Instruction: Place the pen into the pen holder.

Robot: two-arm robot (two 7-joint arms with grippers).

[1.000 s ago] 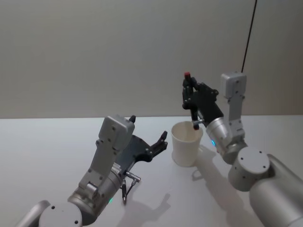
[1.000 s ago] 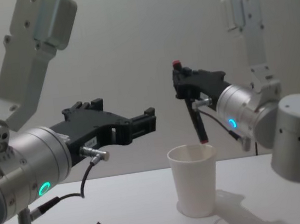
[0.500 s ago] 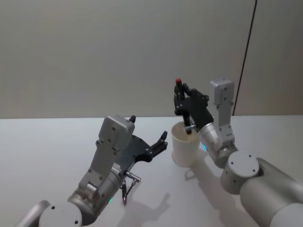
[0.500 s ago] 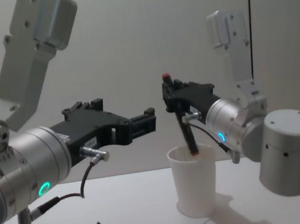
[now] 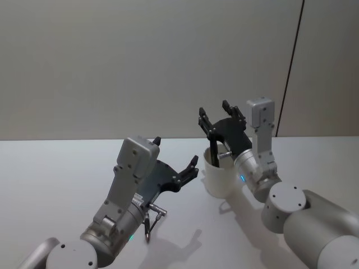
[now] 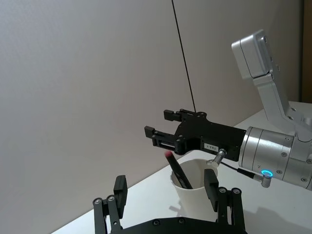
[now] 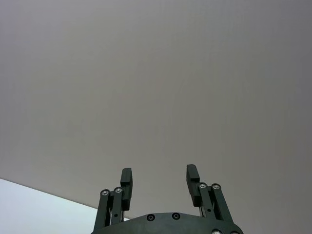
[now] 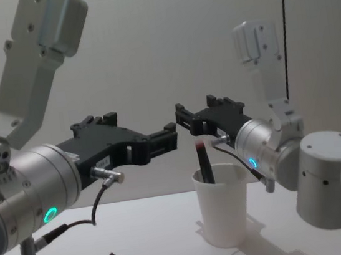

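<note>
Pen [image 8: 204, 164] is leaning in the cup [image 8: 222, 212], right claw [image 5: 213, 110] hovering spread apart above. Looks dropped, so backing away's next. Left claw [image 5: 176, 152] idling left, fingers apart.

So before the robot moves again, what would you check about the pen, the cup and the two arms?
1. Pen is inside the cup, red end up, leaning: ok.
2. Cup stands upright on the table: ok.
3. Right end effector is open, right above the cup: ok.
4. Right end effector is clear of the pen's top end, so it can lift away without dragging it: cannot tell, they are very close.
5. Left end effector is open, held beside the cup and apart from it: ok.
6. Pen's lower end rests on the cup's bottom: cannot tell, it is hidden by the cup wall.
</note>
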